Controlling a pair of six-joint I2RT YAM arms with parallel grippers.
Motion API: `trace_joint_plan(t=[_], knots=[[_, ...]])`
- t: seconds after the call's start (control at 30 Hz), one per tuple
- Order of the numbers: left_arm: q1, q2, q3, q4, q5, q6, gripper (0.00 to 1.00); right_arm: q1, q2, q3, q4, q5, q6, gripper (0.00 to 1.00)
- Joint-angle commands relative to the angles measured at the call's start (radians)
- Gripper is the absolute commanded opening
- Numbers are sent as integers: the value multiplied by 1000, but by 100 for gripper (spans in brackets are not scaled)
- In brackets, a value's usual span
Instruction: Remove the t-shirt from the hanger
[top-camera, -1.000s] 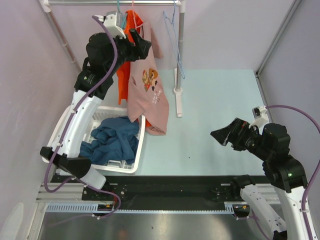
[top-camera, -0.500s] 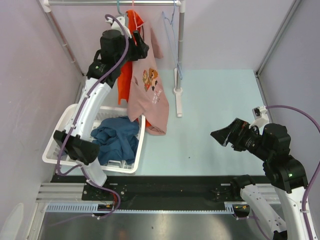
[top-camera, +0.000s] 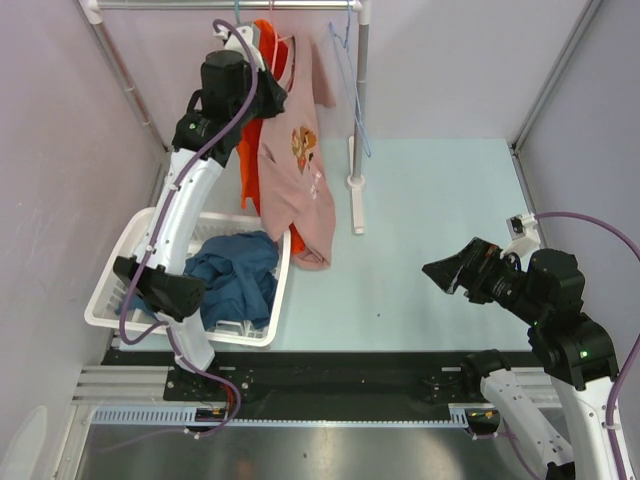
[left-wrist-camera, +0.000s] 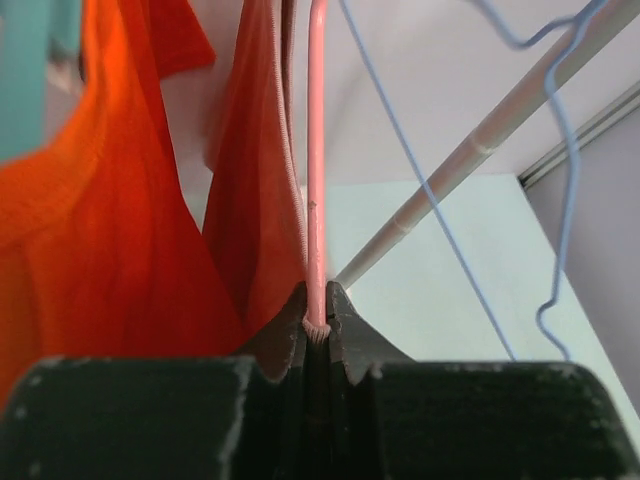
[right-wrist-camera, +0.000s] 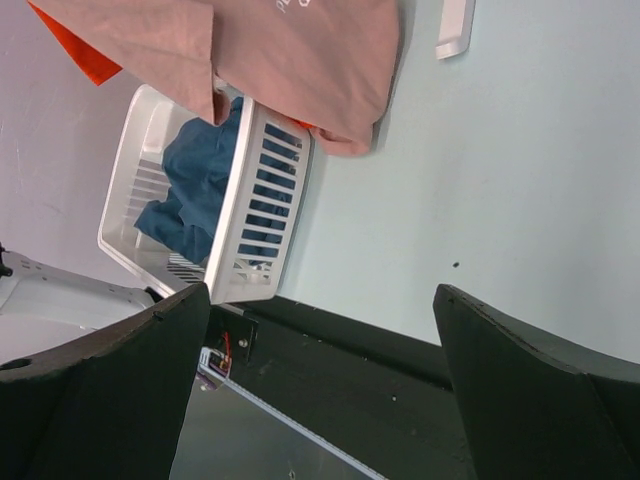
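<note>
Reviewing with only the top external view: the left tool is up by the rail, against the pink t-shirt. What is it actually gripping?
Observer: The left wrist view shows the left tool shut on the thin rod of the pink hanger, not on cloth.
Operator: Anything crowding it?
Observer: Orange cloth hangs right beside it, on the left of that view.
Operator: And the right tool?
Observer: The right wrist view shows the right tool open and empty.
</note>
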Motion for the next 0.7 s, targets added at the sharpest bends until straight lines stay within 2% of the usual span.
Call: trace_joint_plan(t=[0.0, 0.17, 0.27, 0.4, 0.5, 0.57, 0.67], knots=[[2, -74, 130, 51, -20, 7, 0, -2, -10, 33, -6, -7, -3, 100], [2, -154, 117, 39, -34, -14, 0, -2, -10, 21, 0, -12, 3, 100], [4, -253, 26, 43, -18, -39, 0, -2, -8, 15, 6, -15, 1, 100], [2, -468, -237, 108, 15, -94, 0, -2, -1, -2, 19, -15, -5, 100], [2, -613, -444, 175, 90, -163, 0, -2, 4, -17, 34, -21, -5, 100], [2, -677, -597, 233, 164, -218, 0, -2, 4, -27, 48, -24, -3, 100], [-13, -770, -748, 238, 189, -254, 0, -2, 2, -47, 66, -35, -2, 100]])
